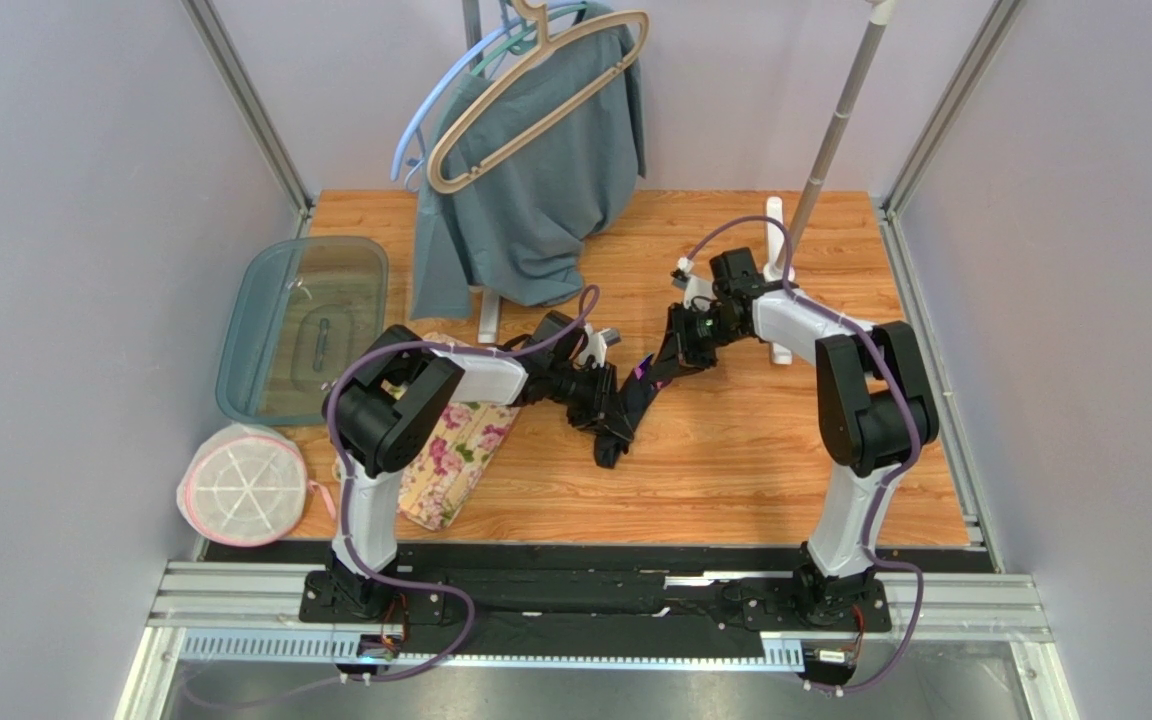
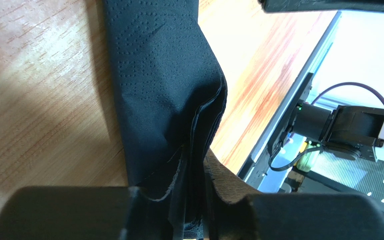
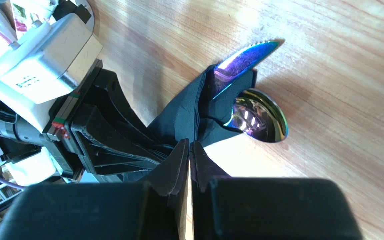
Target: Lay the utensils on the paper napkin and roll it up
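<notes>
The black paper napkin (image 1: 639, 393) lies wrapped lengthwise around the utensils at mid table, between my two grippers. In the left wrist view the napkin (image 2: 164, 75) runs as a folded bundle into my left gripper (image 2: 194, 200), whose fingers are shut on its end. In the right wrist view an iridescent knife tip (image 3: 249, 55) and a spoon bowl (image 3: 259, 122) stick out of the napkin's (image 3: 184, 115) far end. My right gripper (image 3: 189, 147) has its tips at the napkin's fold, jaws together but for a hairline slit, with nothing between them. From above, my left gripper (image 1: 605, 413) and right gripper (image 1: 683, 345) sit at opposite ends of the bundle.
A floral mat (image 1: 455, 450) lies under the left arm. A teal lidded container (image 1: 304, 323) and a round white-pink object (image 1: 244, 483) sit at the left edge. A grey-teal garment (image 1: 537, 180) hangs on hangers at the back, with a white pole (image 1: 838, 120) to its right.
</notes>
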